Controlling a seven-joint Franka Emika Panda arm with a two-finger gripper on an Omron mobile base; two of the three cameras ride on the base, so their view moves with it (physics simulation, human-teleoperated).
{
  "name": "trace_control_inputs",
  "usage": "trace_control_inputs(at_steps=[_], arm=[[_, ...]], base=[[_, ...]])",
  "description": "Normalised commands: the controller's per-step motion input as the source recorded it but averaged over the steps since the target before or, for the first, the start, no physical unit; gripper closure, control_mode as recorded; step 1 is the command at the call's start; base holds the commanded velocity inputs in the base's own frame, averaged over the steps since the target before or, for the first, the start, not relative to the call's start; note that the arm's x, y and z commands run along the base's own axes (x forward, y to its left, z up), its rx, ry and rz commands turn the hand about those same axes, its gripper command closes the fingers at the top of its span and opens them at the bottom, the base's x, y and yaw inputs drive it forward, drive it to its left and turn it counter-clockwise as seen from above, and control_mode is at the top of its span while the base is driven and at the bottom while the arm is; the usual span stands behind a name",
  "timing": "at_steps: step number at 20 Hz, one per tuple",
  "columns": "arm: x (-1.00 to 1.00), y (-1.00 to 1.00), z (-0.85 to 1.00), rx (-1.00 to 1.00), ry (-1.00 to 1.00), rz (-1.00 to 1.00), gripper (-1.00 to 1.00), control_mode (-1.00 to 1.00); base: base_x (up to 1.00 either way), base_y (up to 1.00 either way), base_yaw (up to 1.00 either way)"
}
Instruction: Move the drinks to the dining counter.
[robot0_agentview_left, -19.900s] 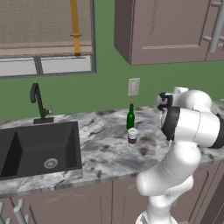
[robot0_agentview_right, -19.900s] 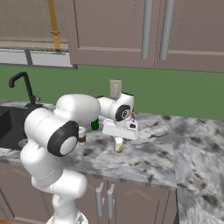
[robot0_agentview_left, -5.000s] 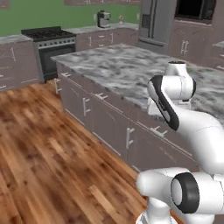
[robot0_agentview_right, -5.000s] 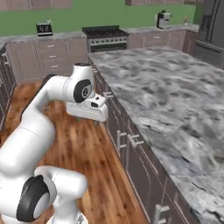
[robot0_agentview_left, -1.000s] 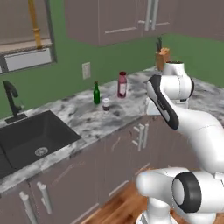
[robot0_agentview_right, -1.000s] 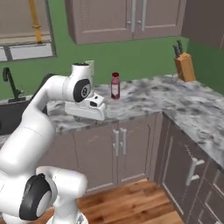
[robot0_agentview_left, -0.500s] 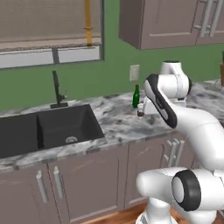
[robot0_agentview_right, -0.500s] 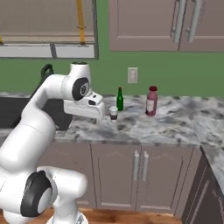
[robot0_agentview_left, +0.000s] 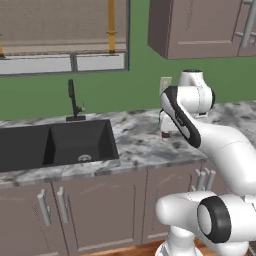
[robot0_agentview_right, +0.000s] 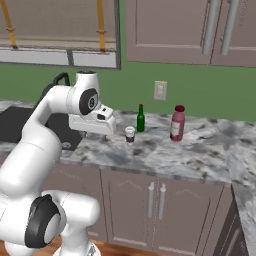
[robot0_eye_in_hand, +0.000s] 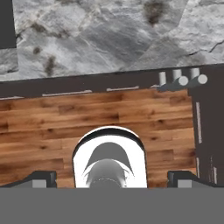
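Claw (robot0_eye_in_hand: 109, 178) wide open and empty, approach step in hand: white-topped cup (robot0_agentview_right: 130, 134), green bottle (robot0_agentview_right: 140, 119) and red bottle (robot0_agentview_right: 176, 123) wait near counter (robot0_agentview_right: 200, 155) back edge; next, reach for one

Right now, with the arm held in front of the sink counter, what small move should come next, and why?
Probably reach the gripper forward toward the short cup. Its jaws stand open and hold nothing, and the cup is the nearest drink, with the green bottle just behind it on the marble counter.
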Motion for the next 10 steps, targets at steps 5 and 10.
trace_control_inputs(at_steps=[5,10], arm=[[0.0,0.0,0.0,0.0,0.0,0.0,-1.0,1.0],[0.0,0.0,0.0,0.0,0.0,0.0,-1.0,1.0]], base=[[0.63,-0.17,0.04],[0.54,-0.45,0.0]])
